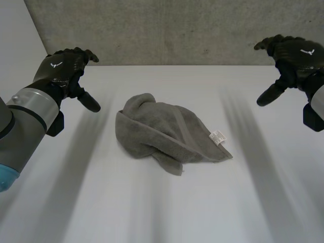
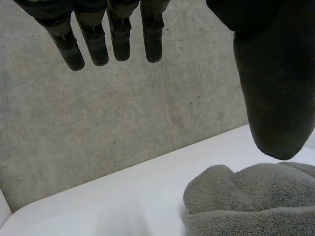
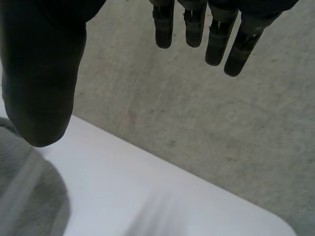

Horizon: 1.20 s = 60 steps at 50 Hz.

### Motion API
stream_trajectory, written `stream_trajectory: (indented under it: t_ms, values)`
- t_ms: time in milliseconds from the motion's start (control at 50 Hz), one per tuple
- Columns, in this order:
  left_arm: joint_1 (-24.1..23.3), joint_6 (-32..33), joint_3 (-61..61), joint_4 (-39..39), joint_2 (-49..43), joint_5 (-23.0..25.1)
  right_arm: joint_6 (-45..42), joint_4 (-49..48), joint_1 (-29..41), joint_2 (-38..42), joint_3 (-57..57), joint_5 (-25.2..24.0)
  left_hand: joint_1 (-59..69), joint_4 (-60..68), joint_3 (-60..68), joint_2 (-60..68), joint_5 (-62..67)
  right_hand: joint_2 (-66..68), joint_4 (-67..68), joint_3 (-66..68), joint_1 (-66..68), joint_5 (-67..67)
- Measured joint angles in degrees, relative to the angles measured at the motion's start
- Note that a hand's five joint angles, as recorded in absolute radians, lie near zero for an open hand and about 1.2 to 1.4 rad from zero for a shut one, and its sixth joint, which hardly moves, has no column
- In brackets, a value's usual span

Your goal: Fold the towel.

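Observation:
A grey towel (image 1: 164,130) lies crumpled in a heap at the middle of the white table (image 1: 167,202), with a small white label (image 1: 217,137) on its right end. My left hand (image 1: 63,68) hovers open above the table's far left, well clear of the towel. My right hand (image 1: 293,55) hovers open at the far right, also clear of it. In the left wrist view the fingers (image 2: 93,42) are straight and the thumb (image 2: 273,93) stands apart, with the towel (image 2: 251,196) below the thumb. In the right wrist view the fingers (image 3: 216,37) are straight, and the towel's edge (image 3: 27,196) lies under the thumb (image 3: 42,83).
A grey concrete wall (image 1: 167,30) rises right behind the table's far edge. Bare table lies on both sides of the towel and in front of it.

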Motion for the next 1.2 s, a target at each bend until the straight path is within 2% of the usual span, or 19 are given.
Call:
stream_trajectory:
  t_ms: [160,300,460,600,680,740,820,880,980,1200]
  values:
    - [2.24,2.75,1.5,1.51,-6.32,6.01,-0.17,7.27,3.07,4.69,0.73,-5.74,0.0,0.0,0.0,0.0,0.13,0.0,0.0,0.0,0.0,0.0]
    - [3.73,11.1,5.0,1.67,-16.16,12.72,0.53,7.51,7.29,12.02,2.23,-8.82,0.01,0.0,0.0,0.02,1.02,0.0,0.0,0.0,0.0,0.0]
    - [4.2,22.44,9.82,1.44,-26.29,16.12,3.42,-1.79,10.95,19.98,3.92,-8.23,0.01,0.0,0.0,0.07,1.07,0.14,0.0,0.0,0.83,0.19]
    - [4.03,26.92,12.84,1.77,-31.86,16.4,5.92,-6.09,12.68,26.51,3.19,-5.36,0.01,0.0,0.0,0.03,1.06,1.71,0.0,0.0,3.57,3.62]
    - [3.82,27.3,14.05,1.98,-33.77,16.37,6.1,-6.53,13.38,28.68,2.57,-3.47,0.01,0.0,0.0,0.05,1.07,8.22,0.0,0.0,9.02,9.4]
    - [3.52,27.23,14.98,2.17,-35.13,16.34,6.0,-6.75,13.81,29.74,2.31,-1.97,3.32,0.0,0.0,3.51,5.24,22.19,0.0,0.0,22.7,22.44]
    - [3.16,26.91,15.21,2.28,-35.6,16.31,5.82,-7.16,13.87,29.51,2.68,-1.22,30.83,0.0,0.0,31.56,31.83,45.01,0.0,0.0,44.77,44.99]
    - [2.88,26.62,14.78,2.34,-35.28,16.28,5.66,-7.43,13.64,28.5,3.28,-1.3,45.24,0.0,0.0,45.69,46.76,59.05,0.0,0.0,60.14,59.67]
    - [2.47,25.89,12.91,2.46,-33.39,16.47,5.29,-7.71,13.15,25.29,4.88,-2.48,58.41,0.0,0.0,59.31,61.7,60.55,0.0,0.0,62.43,62.78]
    - [2.73,17.46,5.56,4.63,-24.58,20.72,4.53,-6.91,10.43,19.24,8.08,-11.56,58.63,0.0,0.0,60.45,62.55,60.56,0.0,0.0,62.45,62.78]
